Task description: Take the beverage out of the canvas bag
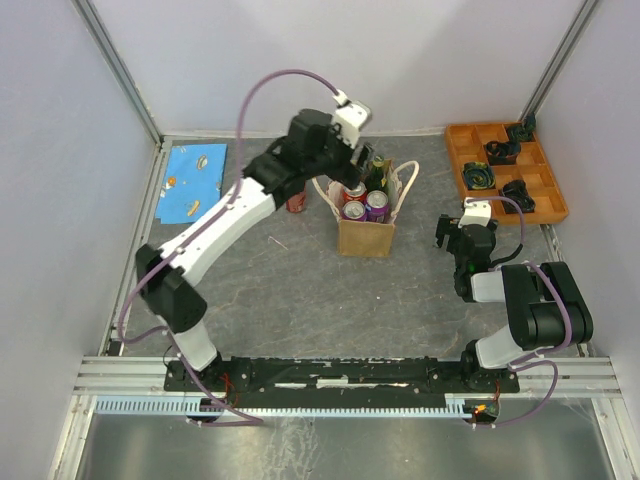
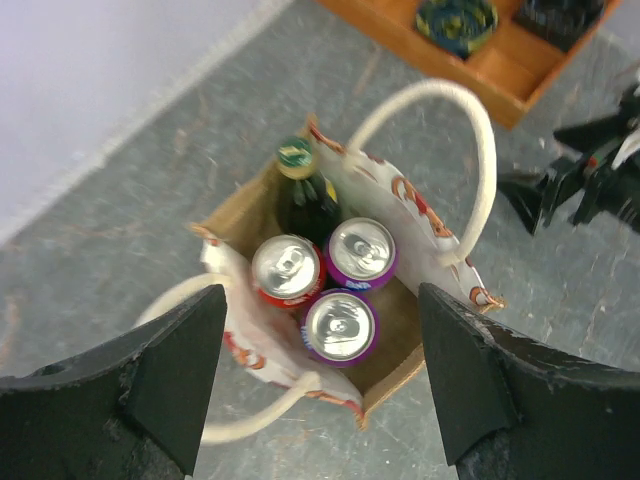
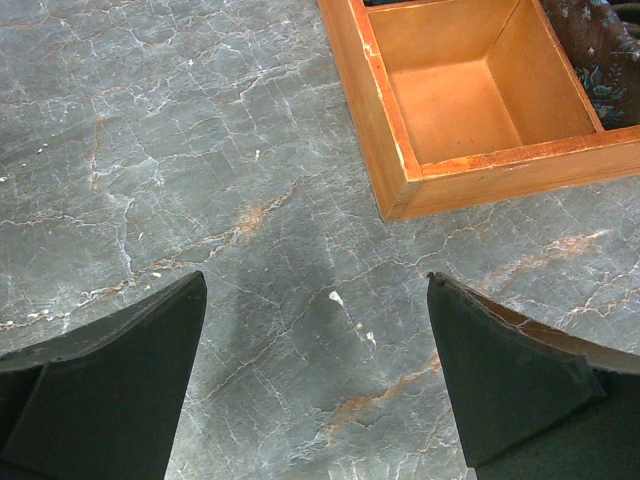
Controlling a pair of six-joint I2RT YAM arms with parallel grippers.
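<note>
Left hand (image 2: 322, 295) is hovering wide open, empty, over the bag (image 1: 365, 240), likely lining up a can (image 2: 339, 325).

Left arm (image 1: 235, 215): had white shells on the long links and black housings at shoulder, elbow and wrist.
Right arm (image 1: 525, 300): had bulky black joints, one white link and a white cap near the wrist.
Cables (image 1: 290, 71): were thin and mauve, one at each arm.
Left end effector (image 2: 320, 290): carried two matte black wedge fingers (image 2: 170, 370), their edges scuffed pale.
Right end effector (image 3: 316, 280): carried matching black wedges.
</note>
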